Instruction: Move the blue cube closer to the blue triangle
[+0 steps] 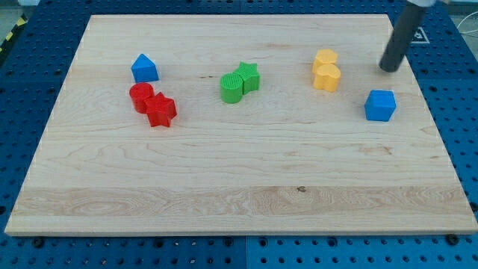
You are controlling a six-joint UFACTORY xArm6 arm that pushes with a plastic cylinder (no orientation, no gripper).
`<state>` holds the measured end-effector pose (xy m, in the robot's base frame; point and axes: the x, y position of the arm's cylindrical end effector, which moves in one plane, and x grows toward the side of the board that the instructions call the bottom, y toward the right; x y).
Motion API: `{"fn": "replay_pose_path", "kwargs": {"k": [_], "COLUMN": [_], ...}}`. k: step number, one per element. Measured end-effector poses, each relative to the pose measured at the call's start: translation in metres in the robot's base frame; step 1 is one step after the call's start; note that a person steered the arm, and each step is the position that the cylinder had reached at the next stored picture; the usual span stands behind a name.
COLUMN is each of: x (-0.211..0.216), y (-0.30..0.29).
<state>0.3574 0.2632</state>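
Near the view's right edge, my tip [388,69] sits bare, touching nothing, just behind blue cube [380,105]; blue triangle [144,69] far left. No legible writing.

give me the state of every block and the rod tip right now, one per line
blue cube: flat on the board, alone at the view's right
blue triangle: flat, far left, just above the reds, apart
red cylinder: touching the red star
red star: against the red cylinder
green cylinder: touching the green star
green star: against the green cylinder
two yellow blocks: touching, one above the other
my tip: just behind the blue cube, not touching
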Motion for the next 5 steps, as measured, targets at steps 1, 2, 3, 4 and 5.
{"fn": "replay_pose_path", "kwargs": {"k": [1,2,3,4,5], "x": [0.040,0.079,0.114,0.127,0.127], "y": [0.008,0.001,0.001,-0.025,-0.042]}}
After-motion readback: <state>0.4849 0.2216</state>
